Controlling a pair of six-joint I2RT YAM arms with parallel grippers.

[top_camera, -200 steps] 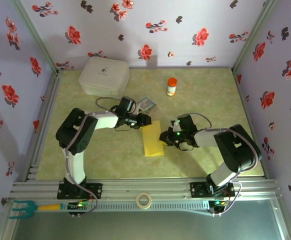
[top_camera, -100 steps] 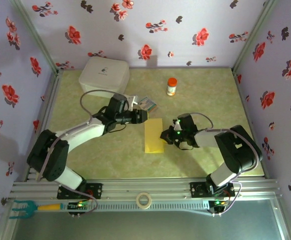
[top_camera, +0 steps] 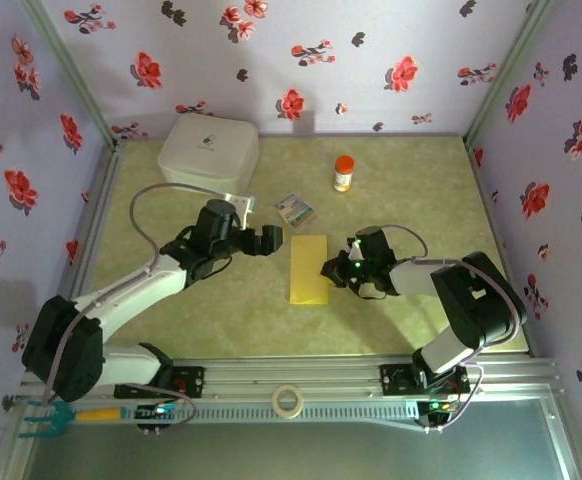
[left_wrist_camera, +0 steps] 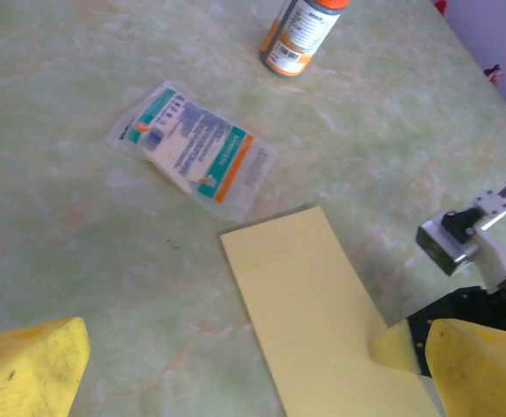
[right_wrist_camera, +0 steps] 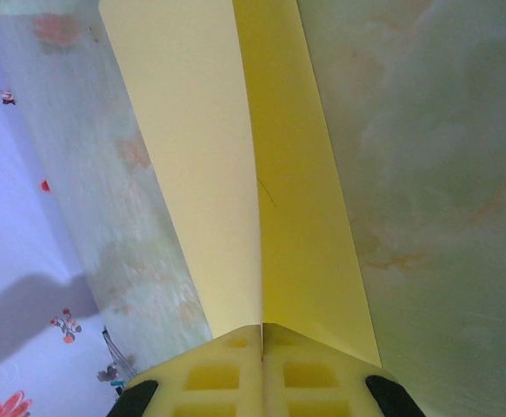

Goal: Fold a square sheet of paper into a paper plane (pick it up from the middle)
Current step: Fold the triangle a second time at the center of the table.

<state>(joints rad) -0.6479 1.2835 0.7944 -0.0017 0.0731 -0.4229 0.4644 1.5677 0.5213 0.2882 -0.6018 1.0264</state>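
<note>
Right pincer (top_camera: 327, 270) around edge of paper (top_camera: 307, 268)

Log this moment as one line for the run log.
paper: folded in two, lying on table | left gripper: open, left of paper, clear of it | right gripper: shut on paper's right edge

The sheet of paper (top_camera: 308, 268) lay in the middle of the table (top_camera: 421, 190), the left gripper (top_camera: 271, 240) just to its left, the right gripper (top_camera: 328, 270) at its right edge. A packet (top_camera: 294, 209) lay behind it, a bottle (top_camera: 343, 173) nearer the far edge, a box (top_camera: 208, 152) in the far left corner.
</note>
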